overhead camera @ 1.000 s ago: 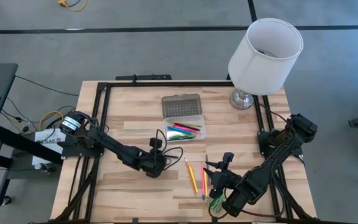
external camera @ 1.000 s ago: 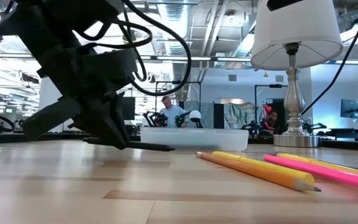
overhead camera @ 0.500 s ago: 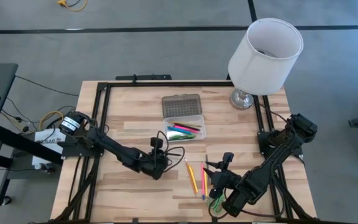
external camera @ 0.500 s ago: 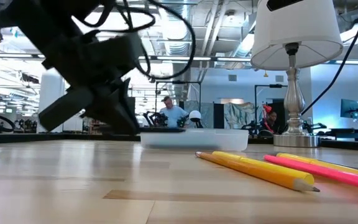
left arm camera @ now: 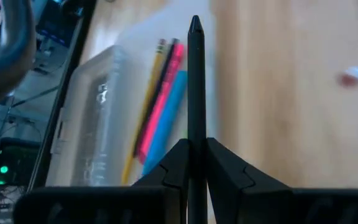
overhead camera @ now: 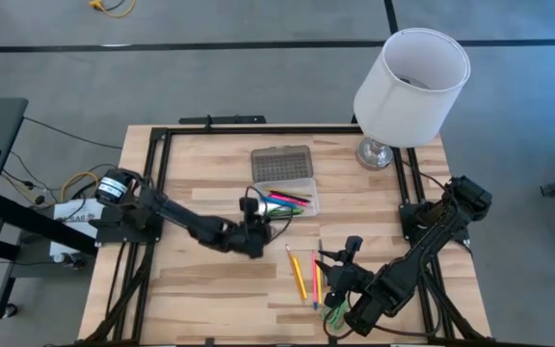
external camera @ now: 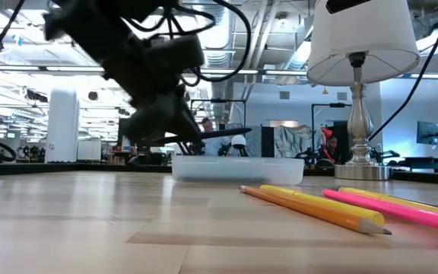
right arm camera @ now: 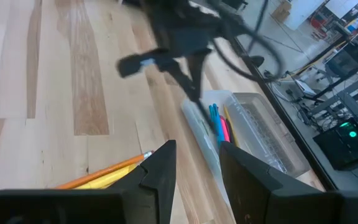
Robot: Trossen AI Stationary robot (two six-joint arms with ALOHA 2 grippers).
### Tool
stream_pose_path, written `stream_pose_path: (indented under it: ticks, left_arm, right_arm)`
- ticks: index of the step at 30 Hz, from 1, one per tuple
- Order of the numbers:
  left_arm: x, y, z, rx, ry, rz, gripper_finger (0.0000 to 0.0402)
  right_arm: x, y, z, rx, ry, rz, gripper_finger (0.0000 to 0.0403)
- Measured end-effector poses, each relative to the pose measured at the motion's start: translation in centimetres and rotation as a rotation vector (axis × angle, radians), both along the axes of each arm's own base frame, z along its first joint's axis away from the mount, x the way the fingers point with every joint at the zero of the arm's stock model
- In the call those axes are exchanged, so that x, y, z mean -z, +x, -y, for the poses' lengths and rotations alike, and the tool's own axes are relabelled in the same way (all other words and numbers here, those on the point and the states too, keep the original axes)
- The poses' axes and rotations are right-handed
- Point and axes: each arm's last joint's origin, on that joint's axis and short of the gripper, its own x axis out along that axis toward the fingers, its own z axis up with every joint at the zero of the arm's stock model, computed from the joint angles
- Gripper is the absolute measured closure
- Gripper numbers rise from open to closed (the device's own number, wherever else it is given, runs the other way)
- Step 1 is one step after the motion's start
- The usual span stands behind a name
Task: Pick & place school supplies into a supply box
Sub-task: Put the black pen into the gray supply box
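High view: lamp [overhead camera: 408, 82] beside supply box [overhead camera: 284, 180].

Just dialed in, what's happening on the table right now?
The left end effector is shut on a dark pen and holds it above the near edge of the open box, which already has several pens inside. The right end effector waits open near the front edge, by the yellow pencil and other supplies lying on the table. A lamp stands at the far right corner.
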Motion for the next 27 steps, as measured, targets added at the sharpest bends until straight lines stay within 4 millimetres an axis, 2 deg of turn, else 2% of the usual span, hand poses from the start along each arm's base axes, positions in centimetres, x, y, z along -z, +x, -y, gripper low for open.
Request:
stream_pose_path:
  ticks: [13, 17, 27]
  left_arm:
    - [-0.5, 1.9, -7.2, -0.06, -0.172, 0.08, 0.037]
    - [-0.6, 2.1, -8.1, -0.072, -0.189, 0.096, 0.037]
    - [-1.1, 2.7, -8.7, -0.016, -0.259, 0.17, 0.037]
  right_arm:
    - [0.0, 0.0, 0.0, 0.0, 0.0, 0.0, 0.0285]
    - [0.0, 0.0, 0.0, 0.0, 0.0, 0.0, 0.0285]
    - [0.0, 0.0, 0.0, 0.0, -0.001, 0.0, 0.0285]
